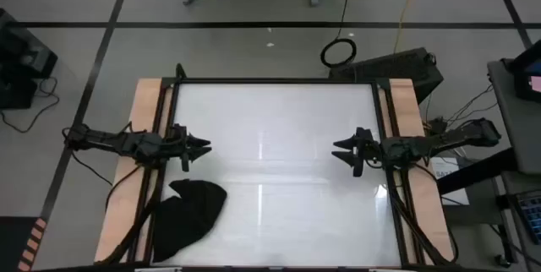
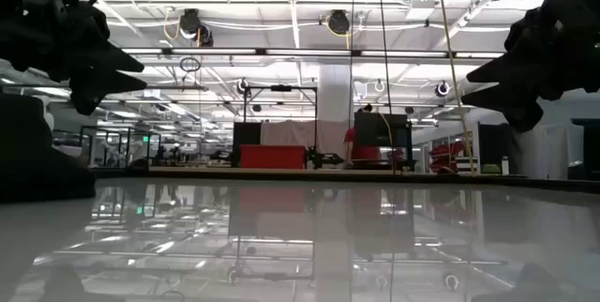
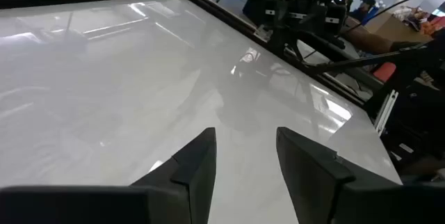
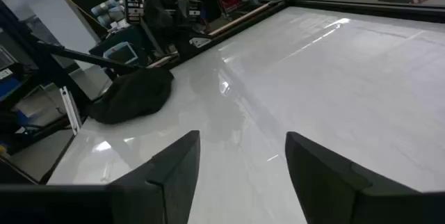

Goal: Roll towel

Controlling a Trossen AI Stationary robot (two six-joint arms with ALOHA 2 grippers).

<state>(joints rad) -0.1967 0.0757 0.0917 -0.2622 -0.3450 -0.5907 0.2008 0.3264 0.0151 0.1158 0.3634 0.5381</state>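
Nothing rolled yet: the towel [image 1: 188, 213] lies crumpled, left gripper [image 1: 203, 147] and right gripper [image 1: 340, 155] both hovering spread, empty.

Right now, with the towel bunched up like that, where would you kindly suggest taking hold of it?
The black towel lies crumpled at the table's near left corner, no flat edge showing. I'd pinch its raised upper fold from above with the left gripper, which hovers open just beyond it; the right gripper waits open, far across.
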